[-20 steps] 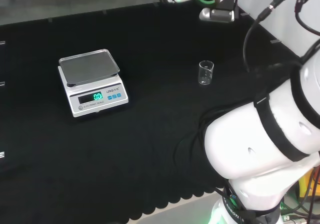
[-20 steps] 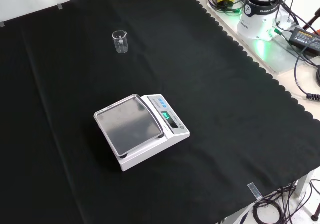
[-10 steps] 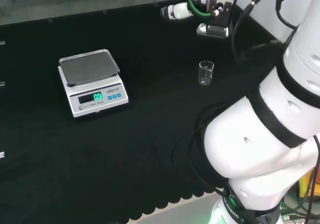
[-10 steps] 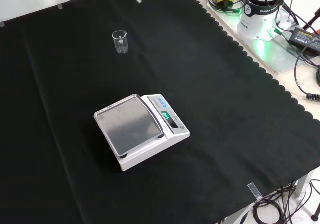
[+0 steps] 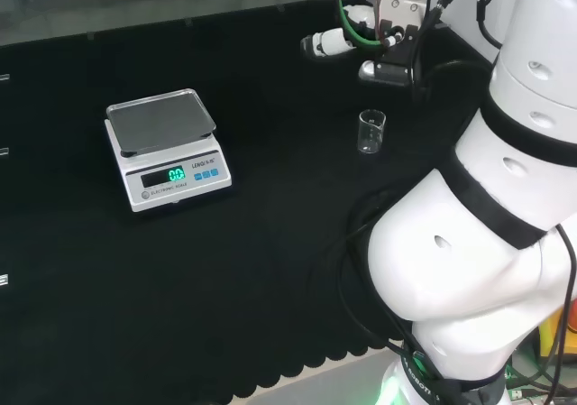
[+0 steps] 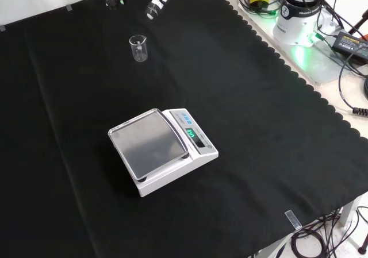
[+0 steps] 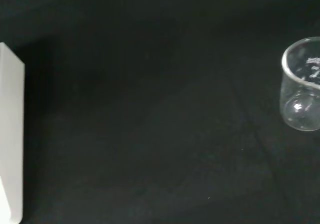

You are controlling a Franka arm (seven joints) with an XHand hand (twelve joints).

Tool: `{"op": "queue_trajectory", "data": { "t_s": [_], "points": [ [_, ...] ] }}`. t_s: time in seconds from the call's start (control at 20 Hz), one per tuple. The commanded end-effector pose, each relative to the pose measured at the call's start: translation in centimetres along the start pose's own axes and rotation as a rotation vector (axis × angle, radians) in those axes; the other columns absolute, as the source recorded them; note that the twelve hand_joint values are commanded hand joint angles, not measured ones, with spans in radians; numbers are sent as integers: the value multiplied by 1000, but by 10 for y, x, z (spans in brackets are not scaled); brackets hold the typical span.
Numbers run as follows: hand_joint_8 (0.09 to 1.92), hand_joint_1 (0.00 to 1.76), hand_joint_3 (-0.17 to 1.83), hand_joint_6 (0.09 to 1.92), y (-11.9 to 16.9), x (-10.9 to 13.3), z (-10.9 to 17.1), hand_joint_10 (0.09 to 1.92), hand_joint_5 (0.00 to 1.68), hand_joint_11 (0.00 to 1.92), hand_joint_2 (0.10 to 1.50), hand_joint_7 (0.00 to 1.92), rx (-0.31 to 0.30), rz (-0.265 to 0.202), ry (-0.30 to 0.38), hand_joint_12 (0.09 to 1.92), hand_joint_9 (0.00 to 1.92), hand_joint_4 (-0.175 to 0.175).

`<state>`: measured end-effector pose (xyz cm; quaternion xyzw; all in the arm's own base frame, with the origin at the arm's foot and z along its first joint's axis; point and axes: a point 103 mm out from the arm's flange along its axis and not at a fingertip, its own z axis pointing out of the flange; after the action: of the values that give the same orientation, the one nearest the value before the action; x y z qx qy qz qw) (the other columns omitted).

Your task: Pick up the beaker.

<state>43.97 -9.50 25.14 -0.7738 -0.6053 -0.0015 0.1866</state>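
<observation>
Approach stage: hand (image 5: 335, 41) above and behind the beaker (image 5: 370, 131), not yet on it; finger spread can't be told.
Counter (image 5: 270, 243): scale (image 5: 166, 148) left of centre in head view, empty upright beaker right of centre. To grasp well, lower beside the beaker and close round its wall. Wrist view adds its rim markings; front view shows open cloth between beaker and scale.

We see a bench under black cloth (image 6: 276, 126); on it stand a beaker (image 6: 138, 47), upright, and, well apart, a scale (image 6: 161, 149).
</observation>
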Motion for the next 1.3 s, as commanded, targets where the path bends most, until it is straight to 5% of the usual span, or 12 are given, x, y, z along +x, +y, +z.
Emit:
{"op": "queue_trajectory", "data": {
  "t_s": [0.05,1.3],
  "points": [
    [513,261,-32,87,31,-24,25,441,79,0,941,0,25,54,47,1385,0,-70],
    [526,264,-30,87,53,-75,89,425,107,0,940,0,139,152,122,1369,0,-70]
  ]
}}
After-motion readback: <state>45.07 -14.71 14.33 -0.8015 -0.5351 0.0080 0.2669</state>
